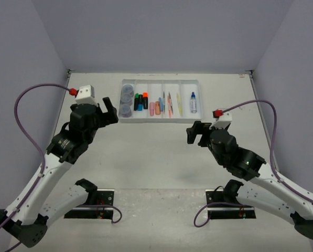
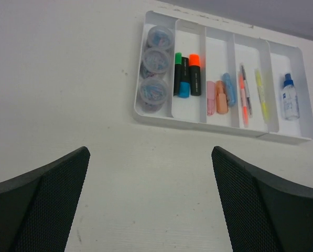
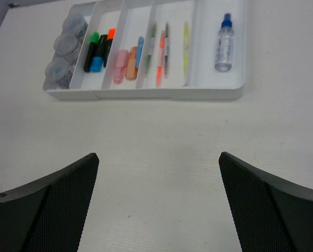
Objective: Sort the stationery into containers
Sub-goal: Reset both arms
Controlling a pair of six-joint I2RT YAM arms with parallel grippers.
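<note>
Nearest, at the bottom of each wrist view, the left hand [image 2: 150,202] and the right hand [image 3: 159,202] stand spread fully wide, holding nothing, above the white counter [image 1: 156,157]. Beyond them, at upper centre of the overhead frame, lies the shallow white rectangular plastic tray [image 1: 159,121]. From left to right its compartments hold three small round clear tubs [image 1: 126,98], black-bodied highlighters [image 1: 141,101], pastel chunky highlighters [image 1: 155,107], thin pens [image 1: 170,104], and a small blue-capped clear bottle [image 1: 193,103].

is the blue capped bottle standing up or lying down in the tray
Lying down: the bottle rests flat along the rightmost compartment of the tray, cap pointing away.
</note>
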